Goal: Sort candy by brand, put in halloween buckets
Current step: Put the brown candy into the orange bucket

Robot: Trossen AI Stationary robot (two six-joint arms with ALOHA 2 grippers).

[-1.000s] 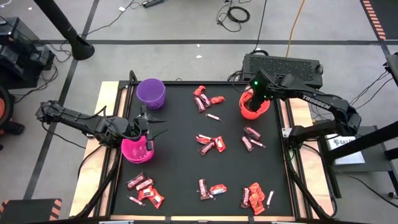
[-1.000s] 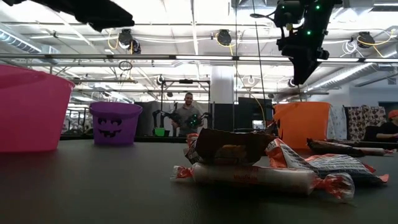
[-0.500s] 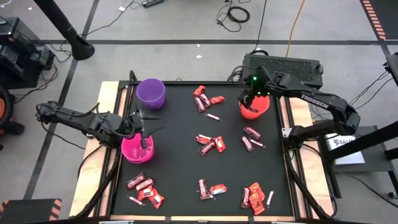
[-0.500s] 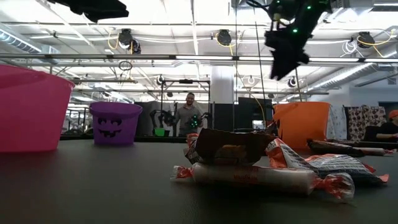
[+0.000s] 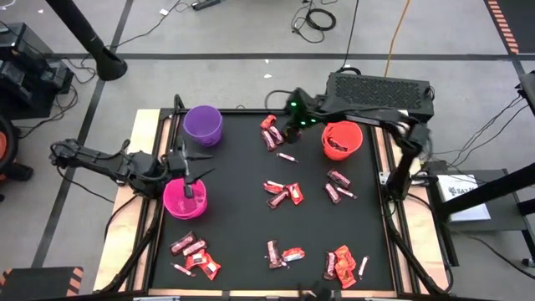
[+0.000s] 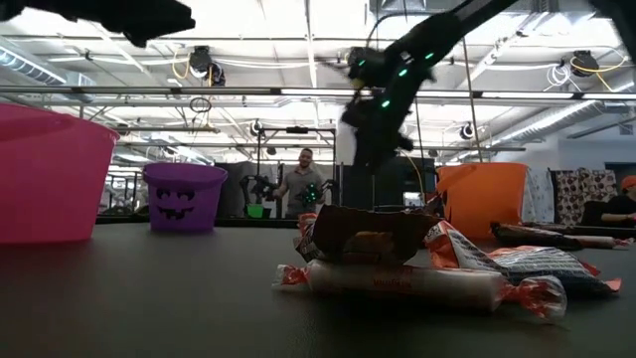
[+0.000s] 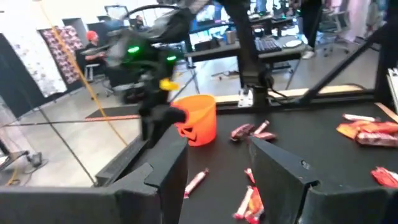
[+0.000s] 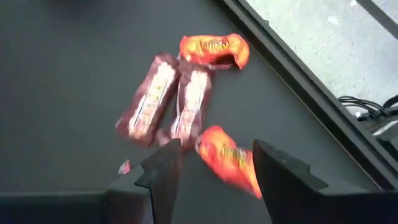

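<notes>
**Right gripper over the upper candy cluster, left gripper above the pink bucket**

Candy lies in several clusters across the black table (image 5: 242,209). Near the upper middle of the high frame, a group (image 5: 276,134) of two brown-red bars and two orange-red packets sits just left of the orange bucket (image 5: 342,140). The right gripper (image 5: 292,125) hangs over this group with its fingers (image 8: 163,174) spread and nothing between them; in the right wrist view one orange-red packet (image 8: 227,158) shows in the gap between the fingers, with the two brown-red bars (image 8: 168,99) side by side and another orange-red packet (image 8: 213,48) beyond.

The left gripper (image 5: 191,163) sits at the left of the high frame, over the upper rim of the magenta-pink bucket (image 5: 184,199), fingers (image 7: 163,180) apart and holding nothing. The purple bucket (image 5: 203,124) stands at the table's upper left corner, close above the pink one.

More candy lies mid-table (image 5: 284,194), right of centre (image 5: 338,186), at the lower left (image 5: 194,255), lower middle (image 5: 284,253) and lower right (image 5: 343,263). In the low view a heap of wrappers (image 6: 417,259) fills the foreground, and a person (image 6: 303,184) stands in the room behind.
</notes>
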